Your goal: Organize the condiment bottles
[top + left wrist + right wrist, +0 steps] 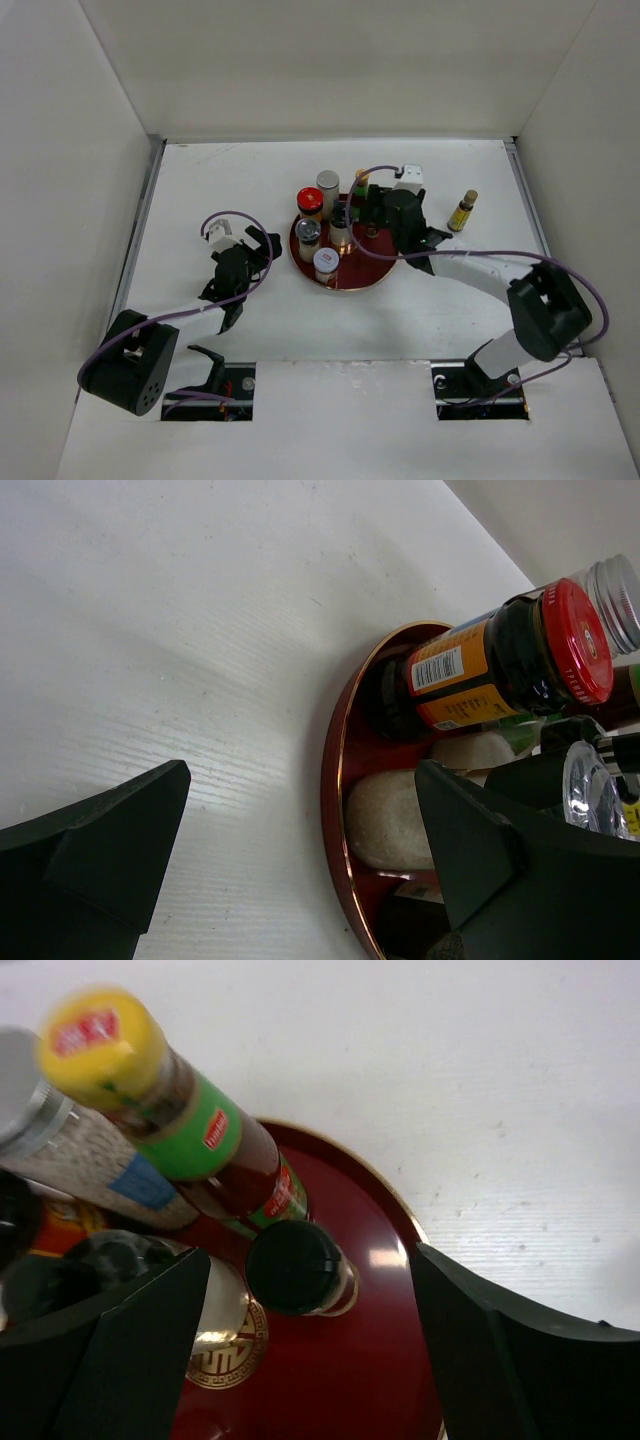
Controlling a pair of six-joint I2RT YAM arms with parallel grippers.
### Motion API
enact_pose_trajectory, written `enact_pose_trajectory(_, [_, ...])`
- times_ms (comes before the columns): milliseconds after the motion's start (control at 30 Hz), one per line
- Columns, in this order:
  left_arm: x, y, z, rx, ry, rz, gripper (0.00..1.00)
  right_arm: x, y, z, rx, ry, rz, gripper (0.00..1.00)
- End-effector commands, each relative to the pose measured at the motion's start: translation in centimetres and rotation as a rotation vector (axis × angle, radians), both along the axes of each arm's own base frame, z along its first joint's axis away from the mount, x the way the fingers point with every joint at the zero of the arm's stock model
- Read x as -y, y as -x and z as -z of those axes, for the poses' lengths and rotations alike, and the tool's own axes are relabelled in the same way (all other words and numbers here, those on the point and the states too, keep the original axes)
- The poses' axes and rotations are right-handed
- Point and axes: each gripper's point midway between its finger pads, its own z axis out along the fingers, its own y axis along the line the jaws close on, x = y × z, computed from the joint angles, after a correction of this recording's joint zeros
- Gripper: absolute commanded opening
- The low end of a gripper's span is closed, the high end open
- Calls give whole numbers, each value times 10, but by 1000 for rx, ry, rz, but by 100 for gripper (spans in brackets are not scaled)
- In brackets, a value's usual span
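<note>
**Operator:** State the position of the right gripper (pixel 312 1260) and its jaws.

**Technician:** It hung over the right half of the tray (pixel 372 272); the jaws stood wide apart; the black-capped bottle (pixel 297 1268) stood upright on the tray between them, touched by neither finger; the yellow-capped bottle (pixel 185 1120) stood just beside it.

**Operator:** And the left gripper (pixel 262 243)?

**Technician:** Just beside the tray's left rim; jaws fully apart, nothing between them; the red-capped jar (pixel 510 660) stood on the tray's far-left part.

**Operator:** Procedure for the step in hand?

**Technician:** It read as a release; recommended: raise the right gripper straight up until the fingers clear the caps; avoid any sideways sweep toward the yellow-capped bottle; then address the lone bottle (pixel 462 210), standing on the table (pixel 230 180) well right of the tray.

**Operator:** Limitations?

**Technician:** From above, the right gripper covered the black-capped bottle and the tray's far-right part; labels were too small to read; the left gripper's own finger cut off the jars behind it; the yellow cap was blurred.
</note>
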Motion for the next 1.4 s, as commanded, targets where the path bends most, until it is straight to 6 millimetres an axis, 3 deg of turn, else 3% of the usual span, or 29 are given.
enact_pose_trajectory(0, [3,-8,-21,68,39,0,99,31,-1,-61,143,-51,91,90])
enact_pose_trajectory(67, [5,-8,-21,64,40,6,99,60,-2,-71,162,-41,164,91])
enact_pose_trajectory(200, [6,-7,-22,69,41,7,99,140,-3,-87,199,3,378,93])
enact_pose_trajectory(300, [5,-8,-20,61,41,8,99,194,-3,-88,175,103,504,96])
enact_pose_trajectory(367, [7,-7,-22,68,44,14,99,219,-7,-82,146,135,564,96])
enact_pose_trajectory(433, [7,-7,-21,64,41,12,99,232,-13,-71,118,140,588,96])
enact_pose_trajectory(533, [7,-8,-20,61,42,14,99,240,-26,-58,73,146,586,95])
enact_pose_trajectory(667, [7,-7,-21,66,42,12,99,236,-40,-43,35,120,546,90])
enact_pose_trajectory(867, [5,-7,-22,70,43,5,99,237,-51,-25,-12,112,540,66])
enact_pose_trajectory(933, [4,-8,-18,58,38,1,99,237,-51,-23,-22,115,538,52])
enact_pose_trajectory(967, [4,-9,-18,54,37,4,99,238,-52,-23,-22,113,539,45])
enact_pose_trajectory(1067, [4,-8,-20,62,38,1,99,235,-52,-27,-16,109,535,37])
enact_pose_trajectory(1233, [2,-8,-20,61,38,-5,100,235,-40,-60,69,70,555,34])
enact_pose_trajectory(1367, [0,-8,-19,62,34,-15,100,207,-23,-80,117,47,493,35])
